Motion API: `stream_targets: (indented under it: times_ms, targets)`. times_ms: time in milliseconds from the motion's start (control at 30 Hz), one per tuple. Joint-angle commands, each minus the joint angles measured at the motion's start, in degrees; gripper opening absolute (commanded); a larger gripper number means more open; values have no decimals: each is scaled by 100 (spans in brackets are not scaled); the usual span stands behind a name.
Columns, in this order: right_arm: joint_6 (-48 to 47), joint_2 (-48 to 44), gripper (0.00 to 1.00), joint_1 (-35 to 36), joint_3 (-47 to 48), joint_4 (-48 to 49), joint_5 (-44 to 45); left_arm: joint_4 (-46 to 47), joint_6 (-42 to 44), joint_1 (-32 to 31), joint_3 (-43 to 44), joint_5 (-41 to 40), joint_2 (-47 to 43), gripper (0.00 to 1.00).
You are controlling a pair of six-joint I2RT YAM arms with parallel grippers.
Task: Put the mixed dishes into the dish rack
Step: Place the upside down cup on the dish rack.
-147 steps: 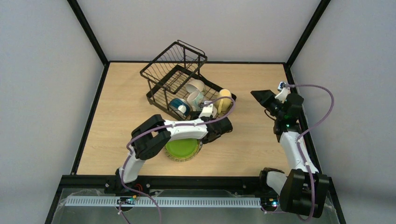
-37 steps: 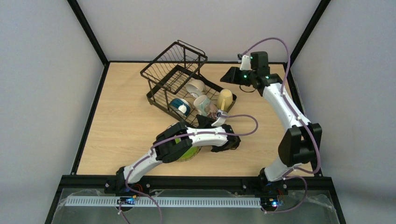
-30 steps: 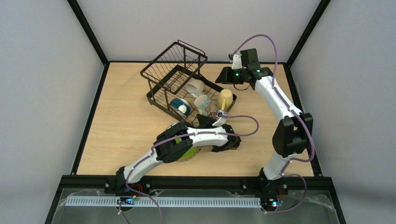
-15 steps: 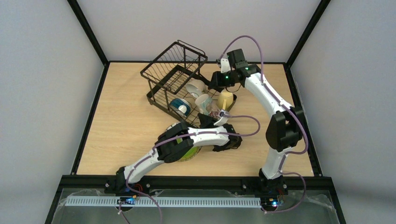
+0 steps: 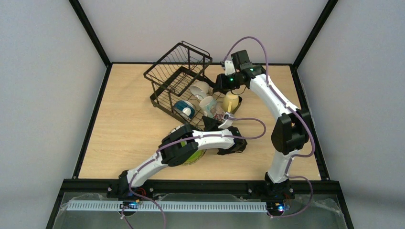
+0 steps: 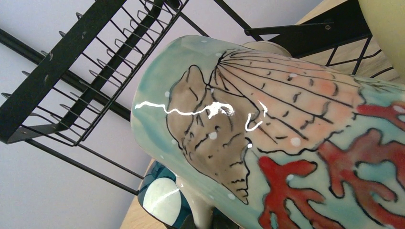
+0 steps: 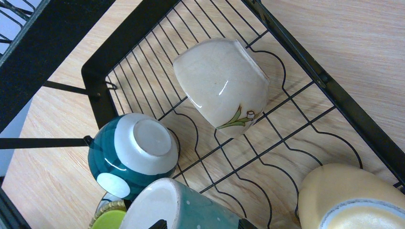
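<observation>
**Pale wooden table [image 5: 119, 138]: right gripper [image 5: 218, 86] arrives over the black wire dish rack [image 5: 177, 71]**

Seconds ago the right arm was folded back by the table's right edge. Within the last second or so it swept in past the far right corner. It now hangs over the far right side of the rack's flat tray and has hardly moved in the final half-second. Its jaws stand wide and carry nothing. Its wrist view looks down on four dishes in the tray:

- the cream crackle-glazed bowl [image 7: 222, 86], lying on its side
- the upturned blue bowl with white spots [image 7: 131, 152], by the tray's near edge
- the pale yellow mug [image 7: 348, 200], at the tray's right corner
- the teal-and-cream mug, partly in view

The left gripper [image 5: 211, 120] has not stirred over that same second. It is closed down narrow at the tray's near edge. It appears to be pinching the teal-and-cream mug painted with a shell and red coral [image 6: 267, 133]. That mug fills its wrist view and sits tilted on the tray wires between the blue bowl and the yellow mug. Only the fingertips show, at the mug's handle, so the grip is my reading.

For the task, four of the five dishes are in the tray. The green plate with the striped rim [image 5: 196, 155] lies flat on the table toward its near edge, mostly under the left forearm and outside the rack. The right arm's arrival suggests a hand-off or a tidying of the mugs — which, I cannot tell — and the plate is the one piece left to load.
</observation>
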Motion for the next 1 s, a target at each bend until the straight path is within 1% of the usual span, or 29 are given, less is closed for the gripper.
stream_targets:
  times_ms: [0, 333, 533, 700, 967]
  targets:
    - [-81, -201, 84, 19, -5, -89, 44, 305, 36, -121, -193, 552, 69, 2]
    - [-87, -344, 84, 19, -71, 53, -89, 303, 138, 51, -541, 225, -272, 2]
    - [-132, -330, 84, 19, -60, 9, -186, 305, 172, 112, -780, 96, -326, 2]
    - [-250, -320, 85, 19, -41, -172, -255, 305, 114, 93, -937, 133, -231, 2]
    - [-340, -516, 87, 16, -263, -263, -224, 313, 183, -157, -935, 174, 75, 2]
